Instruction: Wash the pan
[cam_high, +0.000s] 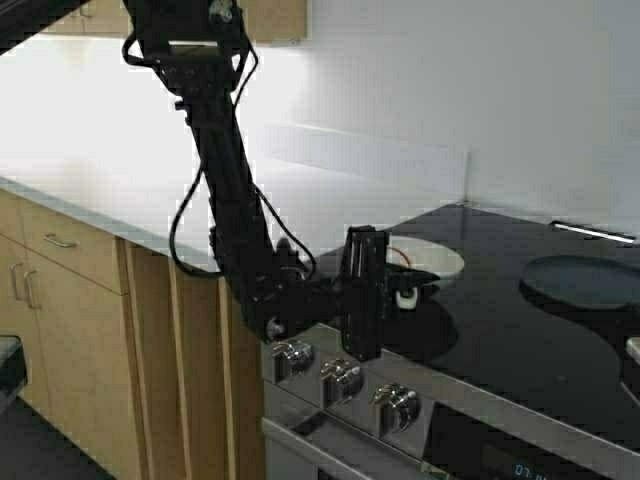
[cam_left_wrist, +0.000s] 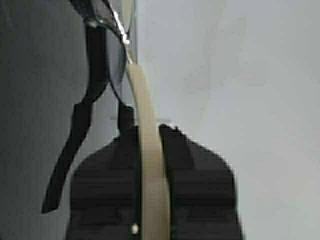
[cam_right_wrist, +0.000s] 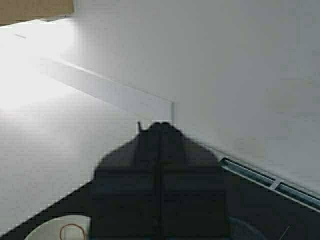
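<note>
The pan (cam_high: 432, 257) is a small white bowl-like one at the left side of the black cooktop (cam_high: 500, 320). My left gripper (cam_high: 404, 288) reaches it from the front-left and is shut on its near rim. In the left wrist view the pale rim (cam_left_wrist: 150, 165) runs edge-on between the two dark fingers of the left gripper (cam_left_wrist: 148, 131). Whether the pan rests on the glass or hangs just above it I cannot tell. My right gripper (cam_right_wrist: 160, 126) is shut on nothing, above the cooktop and facing the wall; below it shows the pan (cam_right_wrist: 55, 227) with its red squiggle.
A flat dark round griddle (cam_high: 585, 281) lies on the cooktop's right side. Stove knobs (cam_high: 341, 378) line the front panel. A pale counter (cam_high: 150, 190) with wooden cabinets (cam_high: 70, 290) below runs to the left; a white wall stands behind.
</note>
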